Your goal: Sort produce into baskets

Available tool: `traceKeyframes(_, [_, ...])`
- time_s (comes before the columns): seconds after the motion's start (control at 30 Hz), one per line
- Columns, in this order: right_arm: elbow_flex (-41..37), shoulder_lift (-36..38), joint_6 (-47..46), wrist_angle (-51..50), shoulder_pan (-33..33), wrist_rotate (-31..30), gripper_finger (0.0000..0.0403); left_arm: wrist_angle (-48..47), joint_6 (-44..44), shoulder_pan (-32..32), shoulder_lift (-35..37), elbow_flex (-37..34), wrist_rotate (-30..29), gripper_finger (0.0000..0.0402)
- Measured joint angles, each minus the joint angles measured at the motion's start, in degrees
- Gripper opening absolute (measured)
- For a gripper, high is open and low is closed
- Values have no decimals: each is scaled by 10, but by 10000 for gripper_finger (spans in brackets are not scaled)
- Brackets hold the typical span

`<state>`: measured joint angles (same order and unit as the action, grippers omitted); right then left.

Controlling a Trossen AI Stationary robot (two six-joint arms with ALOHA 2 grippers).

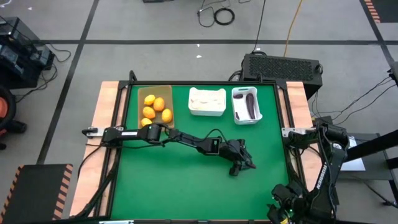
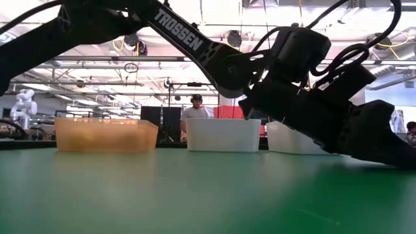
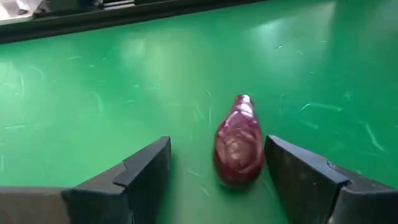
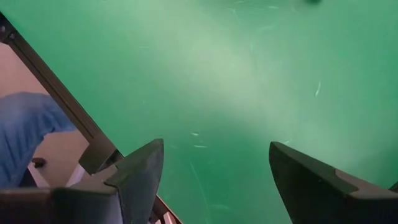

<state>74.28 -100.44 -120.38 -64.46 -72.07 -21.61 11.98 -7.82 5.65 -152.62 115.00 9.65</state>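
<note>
A dark purple eggplant piece [image 3: 239, 144] lies on the green table, lengthwise between the open fingers of my left gripper [image 3: 217, 180]. It is closer to one finger, and I cannot tell whether they touch. In the high view my left gripper [image 1: 244, 163] is low over the table's middle right and partly hides the piece. My right gripper [image 4: 214, 180] is open and empty at the table's near right corner [image 1: 283, 202]. At the far edge stand a tan tray [image 1: 142, 93] of orange fruits, a white bin [image 1: 207, 111] of white bulbs, and a white bin [image 1: 237, 106] holding two eggplant pieces [image 1: 250, 106].
The left arm [image 1: 186, 138] reaches across the table's middle from the left. The right arm's base [image 1: 323, 149] stands beyond the right edge. A black box [image 1: 283, 65] sits behind the table. In the low view a person [image 2: 195, 110] stands far behind the bins.
</note>
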Motion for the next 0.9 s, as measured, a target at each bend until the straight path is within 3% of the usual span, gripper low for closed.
traceKeyframes(0.9, [0,0,-2,0,0,-11,281,-15,0,0,11,5,5,102])
